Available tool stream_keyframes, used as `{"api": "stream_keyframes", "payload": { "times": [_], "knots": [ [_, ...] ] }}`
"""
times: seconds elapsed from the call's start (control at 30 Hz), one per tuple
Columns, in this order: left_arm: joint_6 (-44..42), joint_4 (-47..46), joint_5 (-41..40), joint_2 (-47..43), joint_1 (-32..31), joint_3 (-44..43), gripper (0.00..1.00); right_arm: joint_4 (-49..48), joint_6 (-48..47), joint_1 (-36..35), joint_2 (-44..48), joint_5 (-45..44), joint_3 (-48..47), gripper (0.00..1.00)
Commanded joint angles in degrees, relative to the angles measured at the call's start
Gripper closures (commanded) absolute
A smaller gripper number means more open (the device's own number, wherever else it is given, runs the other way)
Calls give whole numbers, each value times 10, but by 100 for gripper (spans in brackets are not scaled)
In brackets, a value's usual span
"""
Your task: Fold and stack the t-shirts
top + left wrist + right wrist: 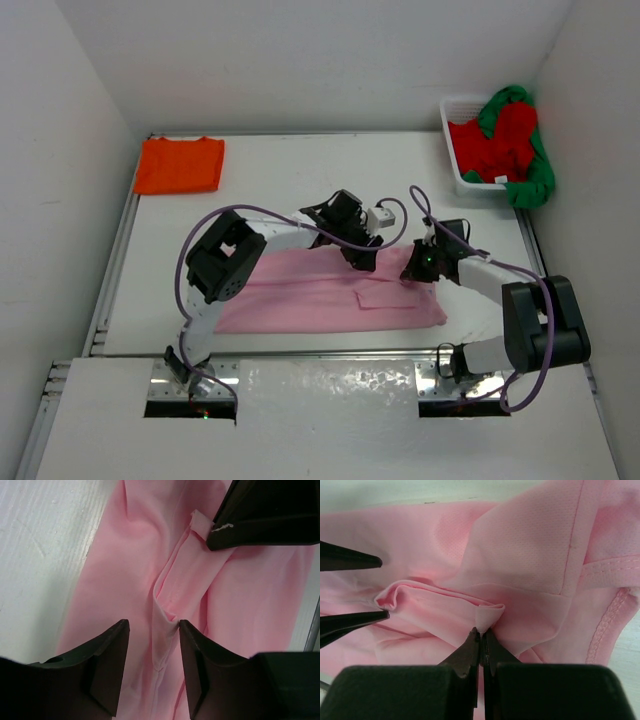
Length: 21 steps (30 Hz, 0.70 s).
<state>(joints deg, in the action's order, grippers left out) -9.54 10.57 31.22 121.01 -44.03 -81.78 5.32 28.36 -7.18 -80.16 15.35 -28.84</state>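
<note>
Pink t-shirt [330, 295] lies spread across the near middle of the white table [300, 170]. It is a long, soft slab of fine-meshed knit, partly folded over itself, with a fairly straight near edge and a rumpled far edge. From where I stand, the right gripper [481, 632] has its two black fingers pressed together on a small raised pinch of the pink cloth, close to a stitched seam and a ribbed hem. Just beside it the left gripper [153, 624] stands with its jaws parted and a narrow ridge of the same fabric running between them. The ridge seems to brush one fingertip, but nothing is clamped there. Both grippers sit over the shirt's right part. I can't make out how many layers lie under the fold, and the arms cover part of that far edge. Farther off, an orange t-shirt [180, 165] rests flat and squared in the far left corner. In the far right corner a white mesh basket [450, 125] holds a bunched red t-shirt [505, 135], with a green t-shirt [535, 180] draped over its rim. Both are crumpled heaps whose shapes are hard to read.
</note>
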Motion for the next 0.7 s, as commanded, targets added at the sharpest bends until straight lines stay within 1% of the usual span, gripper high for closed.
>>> {"api": "stream_keyframes", "payload": {
  "times": [0.0, 0.1, 0.17, 0.2, 0.23, 0.27, 0.3, 0.33, 0.43, 0.57, 0.67],
  "knots": [
    [9, -22, 22, -5, -4, -20, 57, -24, 4, 5, 11, 9, -3, 100],
    [8, -22, 29, -5, -5, -22, 56, -23, 2, 5, 7, 10, -9, 100],
    [8, -25, 16, -5, -9, -24, 57, -23, 2, 5, 7, 11, -10, 100],
    [8, -29, 8, -4, -10, -24, 62, -23, 1, 5, 7, 10, -11, 100],
    [14, -32, 0, -3, -11, -23, 79, -22, 0, 5, 7, 9, -13, 100],
    [15, -33, -4, 1, -11, -23, 86, -20, 0, 5, 8, 8, -13, 100],
    [16, -31, -3, 2, -11, -25, 96, -17, -1, 5, 9, 7, -15, 100],
    [19, -24, -7, 2, -10, -26, 100, -10, -5, 5, 11, 4, -18, 100],
    [19, -1, -29, -7, -3, -37, 100, 6, -33, 5, 31, -8, -24, 100],
    [34, 0, -62, -30, 13, -29, 100, 10, -73, 5, 58, -44, -24, 100],
    [41, 0, -63, -38, 16, -11, 100, 1, -81, 4, 54, -33, -28, 100]
  ]
}}
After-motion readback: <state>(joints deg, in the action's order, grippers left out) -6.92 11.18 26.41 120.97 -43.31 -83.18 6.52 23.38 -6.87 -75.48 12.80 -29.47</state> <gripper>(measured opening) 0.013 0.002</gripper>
